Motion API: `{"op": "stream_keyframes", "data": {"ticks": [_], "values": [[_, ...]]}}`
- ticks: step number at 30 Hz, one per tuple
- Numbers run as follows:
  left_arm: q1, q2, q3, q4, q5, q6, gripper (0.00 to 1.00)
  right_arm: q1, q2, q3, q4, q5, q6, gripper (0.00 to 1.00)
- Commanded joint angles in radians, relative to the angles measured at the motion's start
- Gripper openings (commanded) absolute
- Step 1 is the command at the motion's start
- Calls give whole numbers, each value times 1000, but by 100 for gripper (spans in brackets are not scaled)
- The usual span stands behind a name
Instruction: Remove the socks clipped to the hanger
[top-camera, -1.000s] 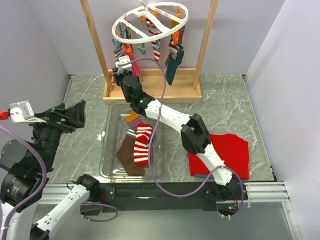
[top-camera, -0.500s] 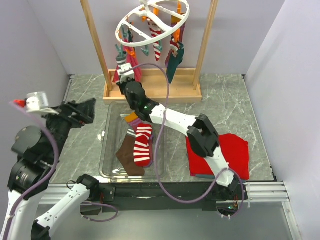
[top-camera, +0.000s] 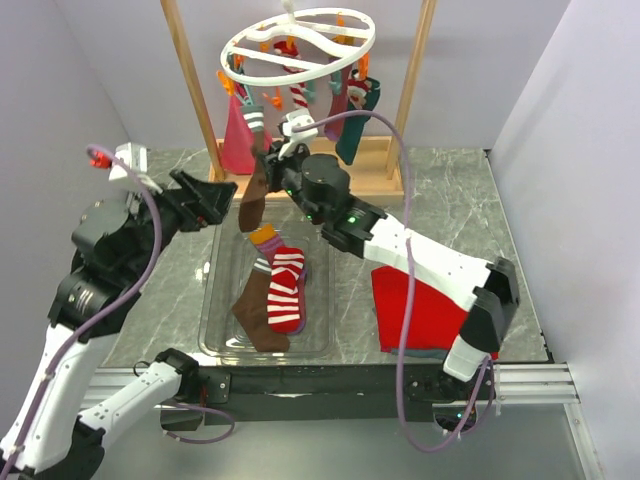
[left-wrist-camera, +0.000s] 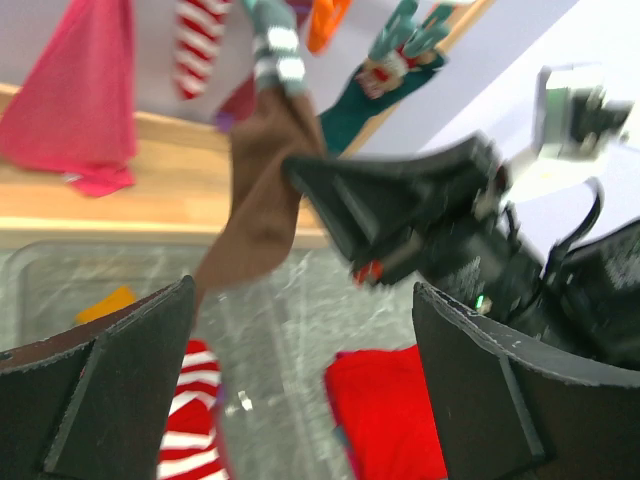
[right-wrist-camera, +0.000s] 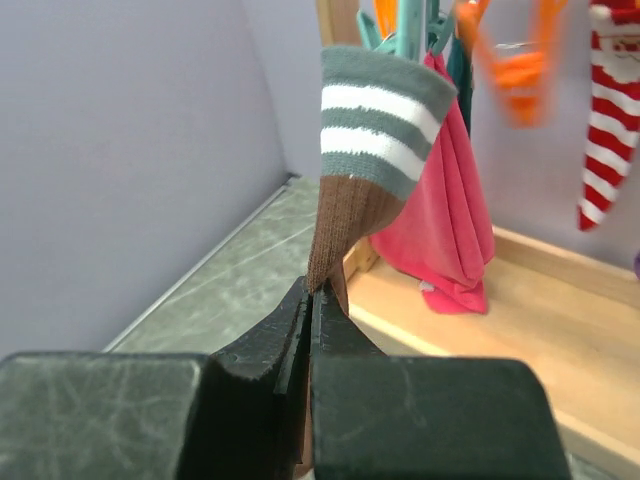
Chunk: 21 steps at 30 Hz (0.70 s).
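Two pressed-together fingers of the right gripper (right-wrist-camera: 312, 300) are pinching the brown sock (right-wrist-camera: 345, 205) just below its grey-and-white cuff, which is hanging from a teal clip (right-wrist-camera: 400, 35) on the hanger (top-camera: 228, 50). Just beside it, the left gripper (left-wrist-camera: 300, 300) is hovering with jaws spread wide, holding nothing. Below, the tray (top-camera: 215, 300) is holding other socks. The pinch appears to be catching only a thin fold, so a hard pull is risking a slip, or, if the clip is biting firmly, swinging the hanger and tangling neighbouring socks.
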Motion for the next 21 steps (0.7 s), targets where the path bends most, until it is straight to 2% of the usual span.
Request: {"op": "stream_keyframes", "data": {"ticks": [1,7,10,21], "values": [[-1,72,92,84,59,-47,94,-22,-69,-45,-88,-115,47,0],[-1,186,174,85,70,-66,94,-28,-148,-122,-73,-165,75,0],[-1,255,233,88,25,-56,93,-29,-168,-165,-42,-174,91,0],[1,548,443,67,-94,60,78,-35,-152,-150,-61,-186,102,0]]}}
